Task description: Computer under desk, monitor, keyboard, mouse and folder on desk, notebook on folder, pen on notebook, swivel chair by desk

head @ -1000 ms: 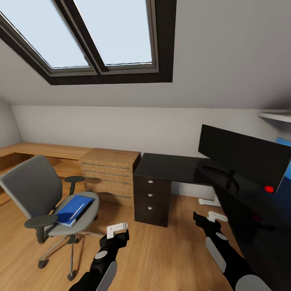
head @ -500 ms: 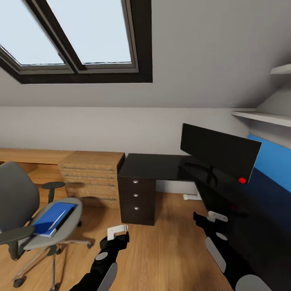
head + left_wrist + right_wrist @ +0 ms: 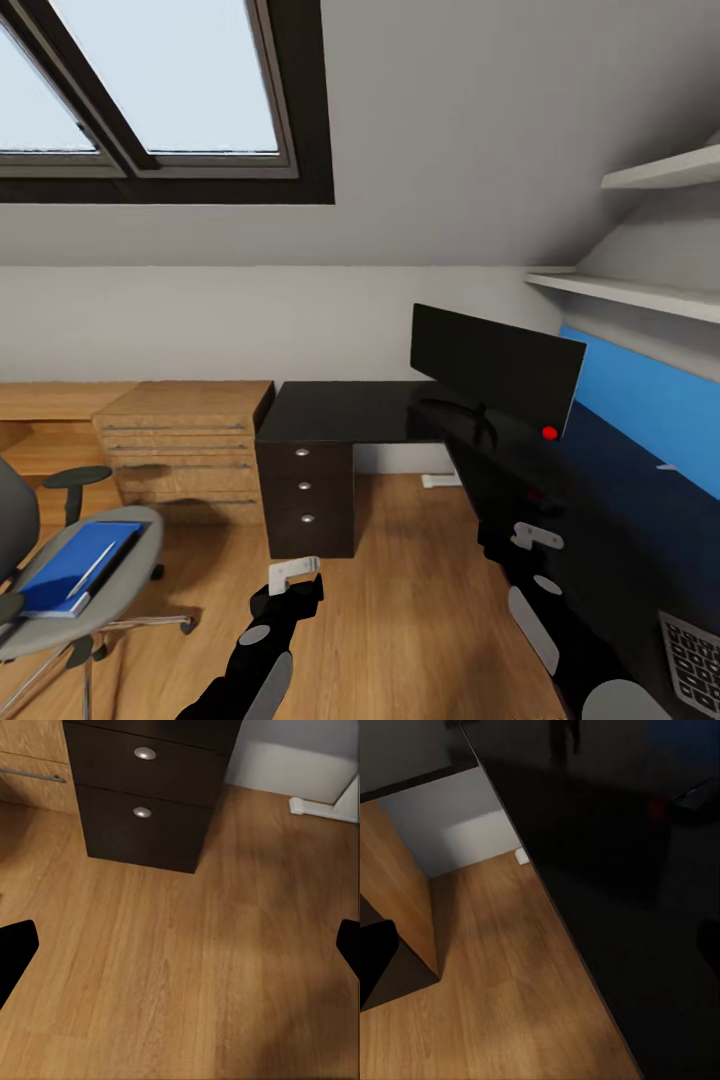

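— Nothing among the things has moved since a second ago; only the camera has turned to the right. So the swivel chair [image 3: 60,590] has slid toward the left edge of the head view, and more of the desk [image 3: 360,412] has come in.

— Where are the task's things, counted from the desk?

— The monitor [image 3: 495,370] stands on the desk, at its corner. A corner of the keyboard [image 3: 697,660] lies on the desk's near end, well apart from the monitor. The folder [image 3: 72,565] is not on the desk: it lies on the chair seat, well apart from the desk, with a thin white pen [image 3: 92,568] on top of it. The notebook I cannot make out.

— And the grippers?

— The left gripper [image 3: 293,572] hangs over the wooden floor [image 3: 180,967] in front of the desk's drawer unit [image 3: 305,500], its fingers wide apart and holding nothing. The right gripper [image 3: 532,537] hangs at the desk's edge; its wrist view shows both fingertips far apart, also empty.

— What does this mean for the task?

— I think the robot is surveying the desk. The folder is not yet carried over.
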You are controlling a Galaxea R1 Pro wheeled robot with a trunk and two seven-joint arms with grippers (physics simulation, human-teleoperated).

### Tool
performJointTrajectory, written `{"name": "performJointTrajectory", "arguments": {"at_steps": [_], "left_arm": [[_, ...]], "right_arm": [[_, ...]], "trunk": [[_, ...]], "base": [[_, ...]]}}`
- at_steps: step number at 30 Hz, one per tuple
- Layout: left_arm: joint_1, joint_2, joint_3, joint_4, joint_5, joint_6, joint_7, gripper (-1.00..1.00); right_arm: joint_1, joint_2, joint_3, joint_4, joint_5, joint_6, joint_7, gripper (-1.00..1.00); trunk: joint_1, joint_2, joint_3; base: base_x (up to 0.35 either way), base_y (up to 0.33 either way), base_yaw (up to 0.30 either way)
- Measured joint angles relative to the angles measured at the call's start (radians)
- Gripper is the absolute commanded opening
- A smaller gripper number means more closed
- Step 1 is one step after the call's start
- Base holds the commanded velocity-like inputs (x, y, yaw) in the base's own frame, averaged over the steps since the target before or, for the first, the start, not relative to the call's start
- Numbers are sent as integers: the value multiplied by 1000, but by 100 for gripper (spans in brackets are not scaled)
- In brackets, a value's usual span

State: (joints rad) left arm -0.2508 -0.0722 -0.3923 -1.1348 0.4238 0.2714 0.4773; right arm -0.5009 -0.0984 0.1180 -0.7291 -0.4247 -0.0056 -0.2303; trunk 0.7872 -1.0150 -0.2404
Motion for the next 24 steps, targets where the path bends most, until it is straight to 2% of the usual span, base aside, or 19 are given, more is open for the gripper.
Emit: {"name": "performJointTrajectory", "arguments": {"at_steps": [10,15,19,24], "left_arm": [[0,1,1,0,0,0,0,100],[0,4,4,7,1,0,3,100],[0,4,7,18,1,-1,3,100],[0,4,7,21,0,-1,2,100]], "right_arm": [[0,0,0,-1,0,0,0,100],[0,0,-1,-1,0,0,0,100],[0,0,0,-1,0,0,-1,100],[0,2,0,0,4,0,-1,100]], "trunk": [[0,0,0],[0,0,0],[0,0,0],[-1,0,0]], "base": [[0,0,-16],[2,0,-221],[199,0,-244],[287,0,-95]]}}
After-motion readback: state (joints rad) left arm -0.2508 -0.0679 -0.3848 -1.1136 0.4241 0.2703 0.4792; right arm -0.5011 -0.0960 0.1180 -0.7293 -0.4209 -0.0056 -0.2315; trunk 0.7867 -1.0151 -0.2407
